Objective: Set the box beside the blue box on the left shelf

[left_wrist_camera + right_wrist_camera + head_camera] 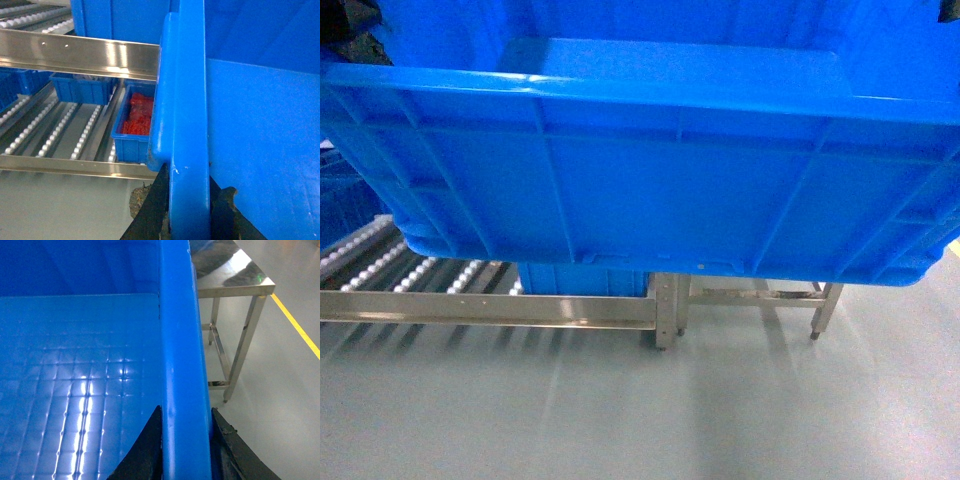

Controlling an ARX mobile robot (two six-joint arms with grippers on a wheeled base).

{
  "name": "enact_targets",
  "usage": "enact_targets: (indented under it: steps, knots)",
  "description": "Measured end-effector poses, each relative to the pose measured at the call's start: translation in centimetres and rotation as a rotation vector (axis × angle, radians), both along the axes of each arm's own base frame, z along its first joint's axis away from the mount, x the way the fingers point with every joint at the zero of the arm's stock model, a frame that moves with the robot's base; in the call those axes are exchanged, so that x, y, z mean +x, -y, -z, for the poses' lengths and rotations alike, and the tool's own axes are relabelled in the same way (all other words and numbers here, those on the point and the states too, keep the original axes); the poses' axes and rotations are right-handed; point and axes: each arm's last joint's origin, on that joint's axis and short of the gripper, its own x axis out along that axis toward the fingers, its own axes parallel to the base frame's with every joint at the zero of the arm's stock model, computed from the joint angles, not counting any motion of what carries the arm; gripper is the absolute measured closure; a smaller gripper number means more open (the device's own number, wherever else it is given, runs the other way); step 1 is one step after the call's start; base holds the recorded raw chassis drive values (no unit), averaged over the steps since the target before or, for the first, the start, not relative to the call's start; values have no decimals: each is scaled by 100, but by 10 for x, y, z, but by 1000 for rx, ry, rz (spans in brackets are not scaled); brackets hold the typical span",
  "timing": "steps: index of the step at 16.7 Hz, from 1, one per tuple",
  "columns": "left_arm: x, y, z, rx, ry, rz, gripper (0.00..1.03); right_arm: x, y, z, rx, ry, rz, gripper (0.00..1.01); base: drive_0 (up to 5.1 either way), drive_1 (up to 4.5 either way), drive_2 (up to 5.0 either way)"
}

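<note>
Small bin (134,127) — red contents

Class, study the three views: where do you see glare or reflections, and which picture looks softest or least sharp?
Right wrist view: ceiling lights streak across the gridded floor of the blue crate. Left wrist view: a bright glare band on the shelf's steel rail. Head view: softest overall, with pale reflections on the grey floor.

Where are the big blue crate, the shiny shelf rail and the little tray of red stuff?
Box (650,205): head view, on its ribbed front wall.
Left shelf (75,50): left wrist view, on the flat steel front rail.
Small tray of red items (131,140): left wrist view, on its blue front wall.
</note>
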Motion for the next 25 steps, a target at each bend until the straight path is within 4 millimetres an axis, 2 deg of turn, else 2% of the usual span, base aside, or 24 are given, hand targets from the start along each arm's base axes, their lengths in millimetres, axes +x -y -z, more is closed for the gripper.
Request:
enact_targets:
  steps: [25]
  knots:
    - [0, 0, 0, 1, -1, 0, 95, 0, 0, 0, 0, 0, -1, 82, -501, 245, 245]
